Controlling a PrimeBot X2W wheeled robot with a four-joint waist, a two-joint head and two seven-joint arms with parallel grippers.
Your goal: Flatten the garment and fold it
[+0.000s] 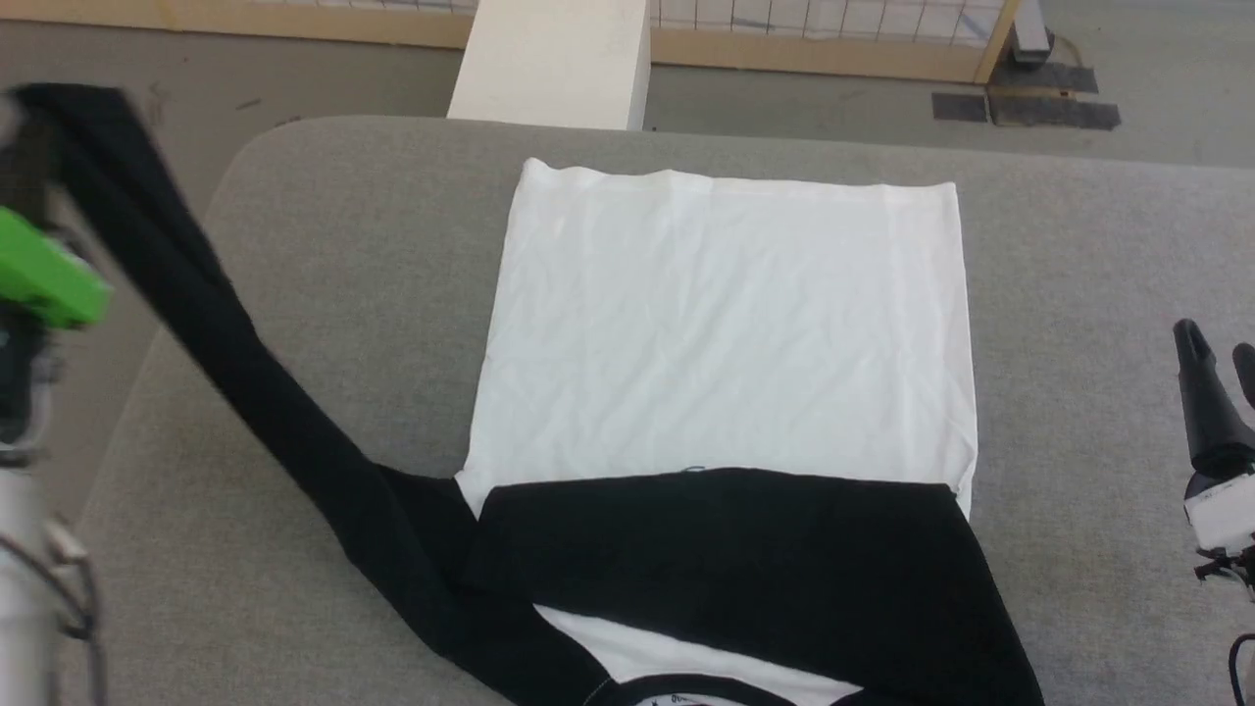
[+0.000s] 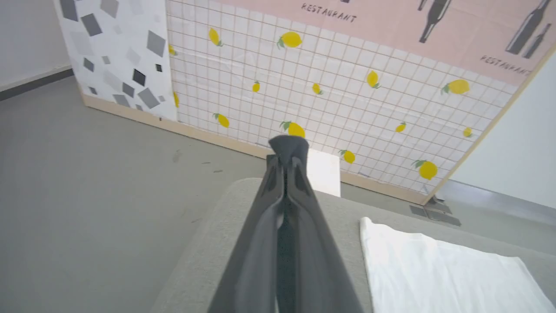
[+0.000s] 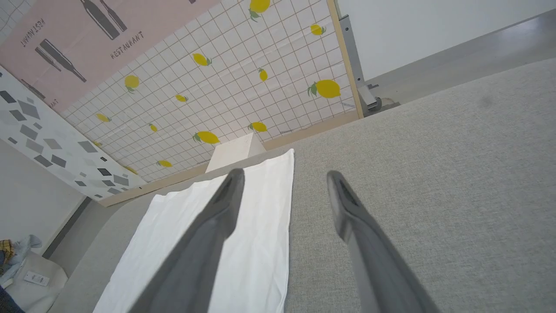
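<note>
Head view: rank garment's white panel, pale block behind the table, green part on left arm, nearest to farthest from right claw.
1. garment's white panel, just left of the right claw.
2. pale block, past the table far edge, centre-left.
3. green part, far left edge.

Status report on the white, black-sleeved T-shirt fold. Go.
Left gripper shut on one black sleeve, held up off the grey table. Right gripper open, beside the cloth. White T-shirt flat, other sleeve folded across.
</note>
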